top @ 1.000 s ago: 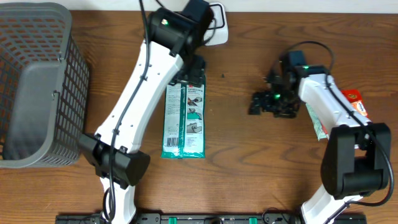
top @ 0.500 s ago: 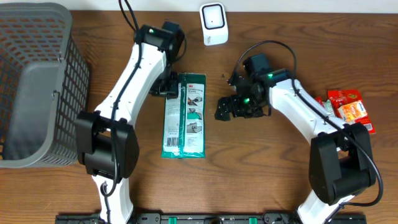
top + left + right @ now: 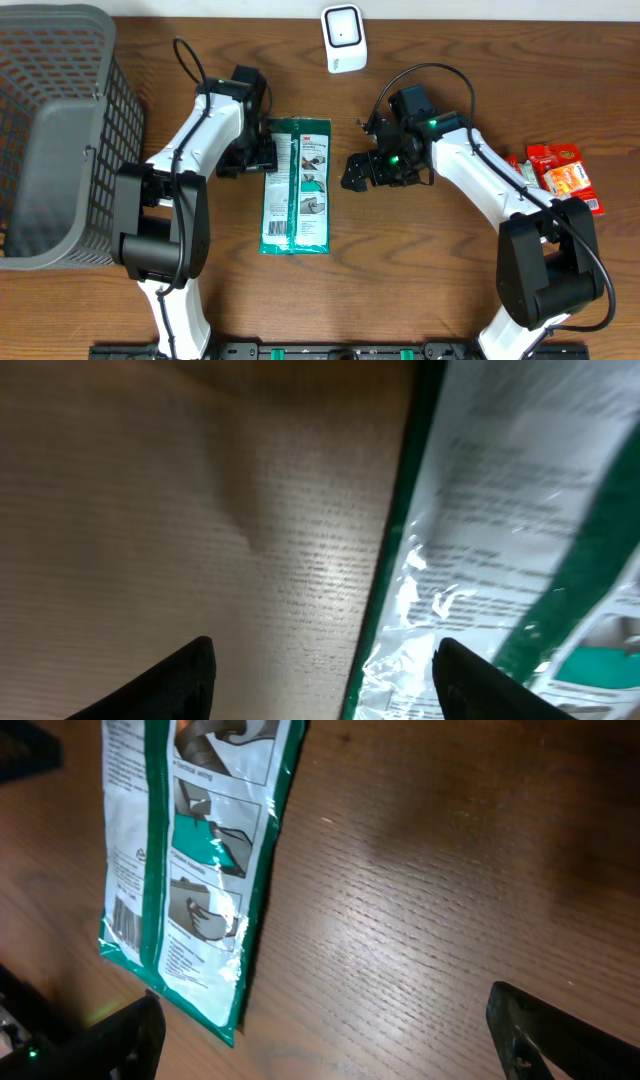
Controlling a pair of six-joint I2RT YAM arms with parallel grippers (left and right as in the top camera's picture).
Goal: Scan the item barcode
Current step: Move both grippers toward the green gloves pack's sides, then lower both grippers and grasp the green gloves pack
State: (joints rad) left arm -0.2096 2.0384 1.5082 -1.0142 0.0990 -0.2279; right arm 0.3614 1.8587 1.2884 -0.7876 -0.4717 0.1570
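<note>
The item, a flat green and white packet (image 3: pixel 297 185), lies lengthwise on the wooden table below the white scanner (image 3: pixel 343 38). My left gripper (image 3: pixel 262 155) is low at the packet's upper left edge and open. In the left wrist view this gripper (image 3: pixel 325 680) straddles the edge, one finger over bare wood and the other over the crinkled film (image 3: pixel 500 510). My right gripper (image 3: pixel 362 172) hovers open just right of the packet, with wood and the packet's corner between its fingers (image 3: pixel 560 1030). The right wrist view shows the packet (image 3: pixel 190 860) with a barcode (image 3: pixel 125 925) near one end.
A grey mesh basket (image 3: pixel 60 140) fills the left end of the table. Red snack packets (image 3: pixel 560 170) lie at the far right, beside the right arm. The scanner stands at the table's back edge.
My left arm has swung from the scanner area down to the packet's upper left edge. My right gripper has moved left toward the packet and opened slightly wider. The packet has stayed put.
</note>
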